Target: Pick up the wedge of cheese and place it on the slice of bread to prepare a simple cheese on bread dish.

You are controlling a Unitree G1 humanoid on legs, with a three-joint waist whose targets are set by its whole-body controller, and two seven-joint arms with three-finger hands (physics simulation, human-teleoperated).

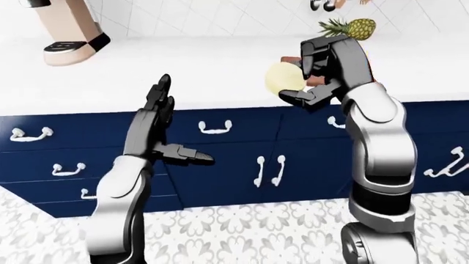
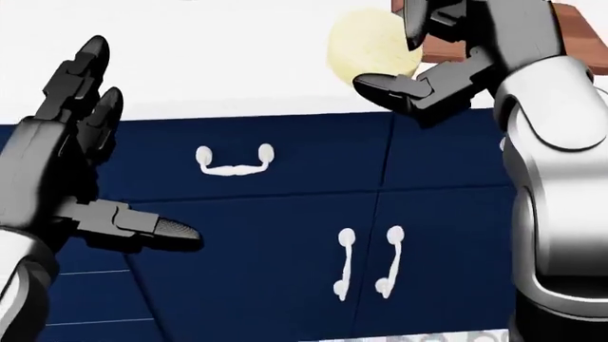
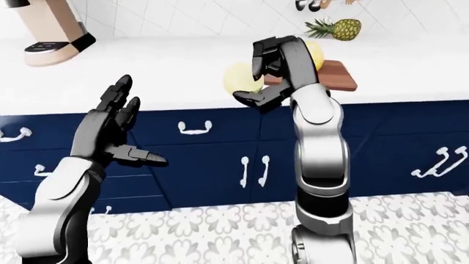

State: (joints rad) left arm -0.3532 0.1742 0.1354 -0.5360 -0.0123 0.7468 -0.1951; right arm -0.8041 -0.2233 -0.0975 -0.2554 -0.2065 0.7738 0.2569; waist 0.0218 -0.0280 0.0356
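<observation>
Cheese (image 2: 371,48), the pale yellow wedge, sits in your right hand up near the top of the head view, over the edge of the white counter (image 1: 183,71). Going left to right: at the far left of the eye views a beige and black appliance (image 1: 70,33) stands on the counter. Your left hand (image 2: 76,164) hangs in the air before the navy drawers (image 2: 285,214), fingers spread wide and pointing up, thumb stuck out to the right, holding nothing. Below it, white handles (image 2: 233,162) dot the drawer fronts. Further right, your right hand (image 2: 428,53) has its fingers closed round the cheese, one from above and one from below. Just beyond that hand lies a brown wooden board (image 3: 334,77) with something yellow (image 3: 314,52) on it, mostly hidden by the hand; you cannot tell the bread from here. A pineapple (image 3: 334,27) lies on the counter above the board.
</observation>
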